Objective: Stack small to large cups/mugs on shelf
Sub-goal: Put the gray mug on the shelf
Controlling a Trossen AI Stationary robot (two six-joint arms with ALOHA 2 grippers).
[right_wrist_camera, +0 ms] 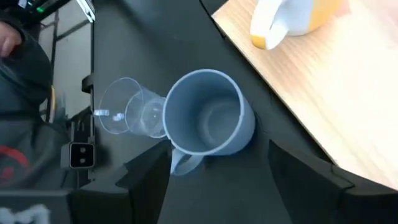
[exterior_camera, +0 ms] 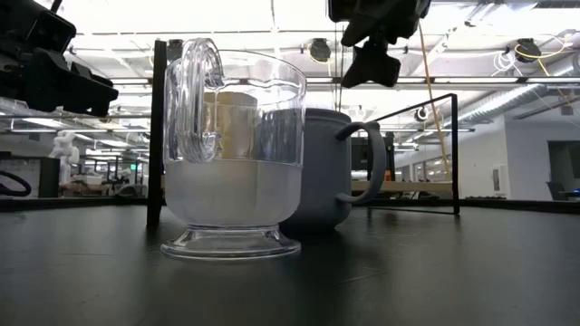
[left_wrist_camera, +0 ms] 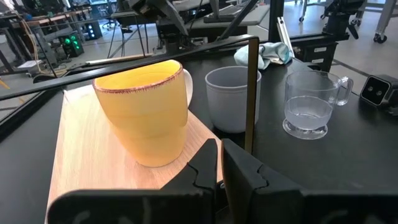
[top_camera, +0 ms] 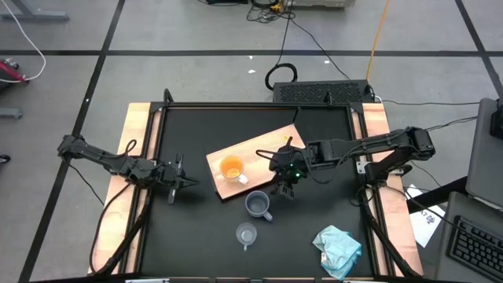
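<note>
The orange mug [top_camera: 231, 167] with a white handle stands upright on the light-wood shelf board [top_camera: 263, 149], near the board's left near corner. The blue-grey mug [top_camera: 258, 204] and the clear glass cup [top_camera: 246, 233] stand upright on the black tabletop, nearer the front edge. My right gripper [top_camera: 284, 187] hovers open behind and to the right of the blue-grey mug [right_wrist_camera: 208, 121], apart from it. My left gripper [top_camera: 178, 182] is shut and empty, left of the board, pointing at the orange mug [left_wrist_camera: 146, 112].
A pale teal cloth [top_camera: 338, 248] lies crumpled at the table's near right. A black metal frame [left_wrist_camera: 252, 93] borders the tabletop. A small black device [left_wrist_camera: 376, 90] sits in front of the glass cup [left_wrist_camera: 309, 102]. Bare black tabletop lies to the near left.
</note>
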